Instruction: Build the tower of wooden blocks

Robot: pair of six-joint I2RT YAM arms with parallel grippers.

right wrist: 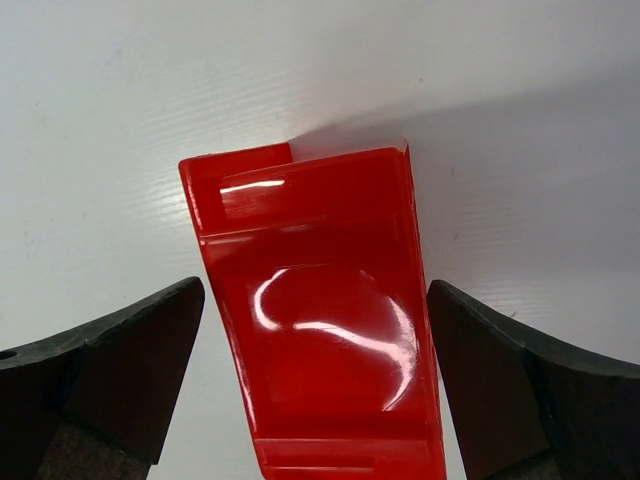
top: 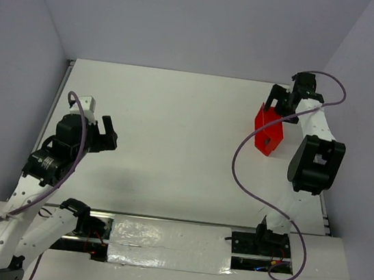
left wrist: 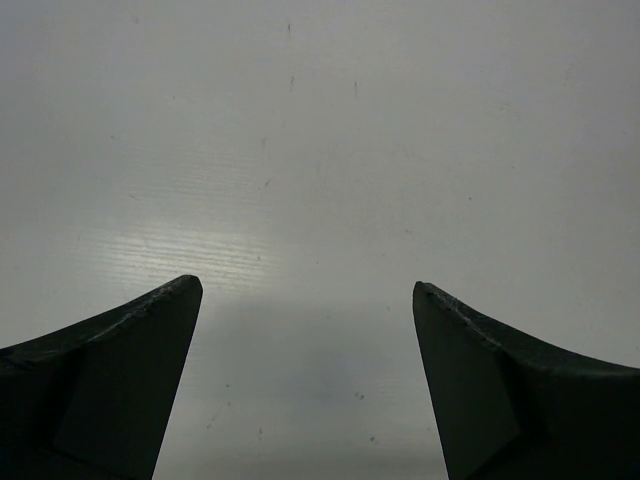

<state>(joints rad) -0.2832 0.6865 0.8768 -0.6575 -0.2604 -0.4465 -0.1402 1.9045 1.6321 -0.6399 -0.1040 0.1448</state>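
No wooden blocks show in any view; the tower's pieces are hidden or out of view. My left gripper [top: 103,129] hangs open and empty over bare white table at the left; its wrist view [left wrist: 308,290] shows only tabletop between the fingers. My right gripper [top: 279,100] is at the far right, over a red plastic bin [top: 269,131]. In the right wrist view the jaws [right wrist: 315,290] stand wide, one on each side of the bin's glossy red underside [right wrist: 300,220], with a thin gap on the left. The bin looks tipped up on its end.
The white table [top: 179,146] is walled by grey panels on the left, back and right. A purple cable [top: 239,161] loops from the right arm out over the table. A foil-covered strip [top: 166,244] lies between the two arm bases at the near edge.
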